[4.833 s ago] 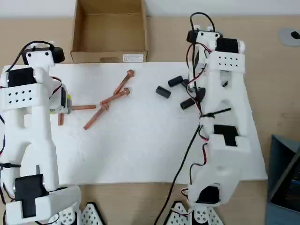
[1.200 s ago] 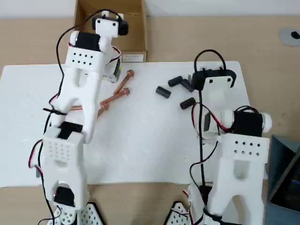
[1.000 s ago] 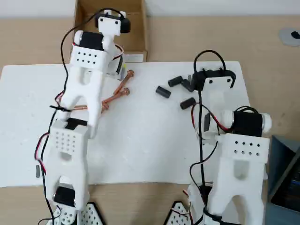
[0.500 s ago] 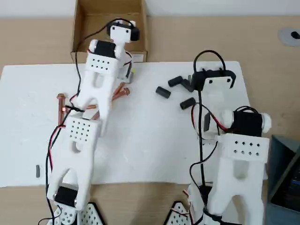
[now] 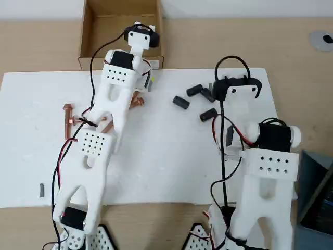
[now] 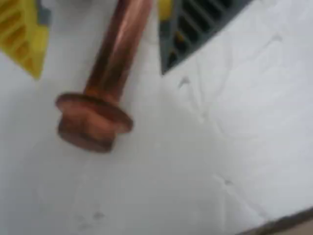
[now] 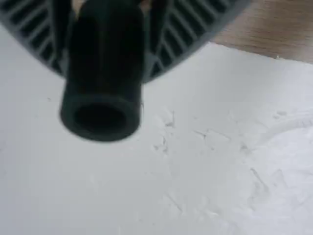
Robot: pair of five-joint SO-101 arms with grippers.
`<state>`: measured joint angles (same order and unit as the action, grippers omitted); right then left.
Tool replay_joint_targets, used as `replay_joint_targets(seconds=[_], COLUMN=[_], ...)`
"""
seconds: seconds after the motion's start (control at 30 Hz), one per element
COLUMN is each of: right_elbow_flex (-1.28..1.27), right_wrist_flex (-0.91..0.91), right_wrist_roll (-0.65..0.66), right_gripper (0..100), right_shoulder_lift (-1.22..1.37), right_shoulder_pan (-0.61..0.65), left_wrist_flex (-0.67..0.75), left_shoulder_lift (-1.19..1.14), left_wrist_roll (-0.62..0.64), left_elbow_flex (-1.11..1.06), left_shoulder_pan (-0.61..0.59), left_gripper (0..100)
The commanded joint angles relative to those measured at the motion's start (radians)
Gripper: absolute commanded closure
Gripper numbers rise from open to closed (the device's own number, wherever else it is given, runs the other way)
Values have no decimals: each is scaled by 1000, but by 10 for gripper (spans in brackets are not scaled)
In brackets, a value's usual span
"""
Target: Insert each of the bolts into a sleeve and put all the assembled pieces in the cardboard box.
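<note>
Start of the first pairing: one sleeve gripped, the bolt not yet, nothing joined, nothing boxed.

Left claw [image 6: 110, 22] is open around a bolt's shank, the bolt lying on the sheet [image 5: 166, 166] near its far edge, close to the front of the box [image 5: 112, 31]. Right claw [image 7: 105, 19] grasps a sleeve [image 7: 102, 98] with its open bore facing out, near the sheet's far right corner. The two parts are well apart, so I judge the insertion not yet begun. Left to do: mate this pair, carry it to the box, then repeat for the loose sleeves [image 5: 181, 102] lying by the far edge and the loose bolts [image 5: 68, 121] toward the left edge, some partly under the left arm.
</note>
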<state>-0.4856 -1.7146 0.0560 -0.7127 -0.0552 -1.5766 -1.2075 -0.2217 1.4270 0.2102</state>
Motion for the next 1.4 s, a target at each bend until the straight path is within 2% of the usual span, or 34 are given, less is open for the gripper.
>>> replay_joint_targets(seconds=[0.0,0.33,0.57,0.9,1.07,1.13,1.37], right_elbow_flex=[1,2,4,4,41,82,197], right_wrist_flex=[18,18,18,18,0,-17,-31], right_wrist_roll=[5,5,3,3,-3,-2,-3], right_gripper=[988,988,988,988,988,988,988], right_shoulder_lift=[-27,-27,-28,-28,-30,-30,-30], right_shoulder_pan=[2,2,5,7,7,7,7], left_wrist_flex=[14,17,17,-58,-175,-178,-176], left_shoulder_lift=[-1,-61,-58,-56,-56,-50,170], left_wrist_roll=[2,0,0,-2,5,23,61], left_elbow_flex=[48,55,57,60,216,247,238], left_shoulder_pan=[-5,-12,-12,-12,-15,-20,-40], left_gripper=[825,826,983,983,984,986,987])
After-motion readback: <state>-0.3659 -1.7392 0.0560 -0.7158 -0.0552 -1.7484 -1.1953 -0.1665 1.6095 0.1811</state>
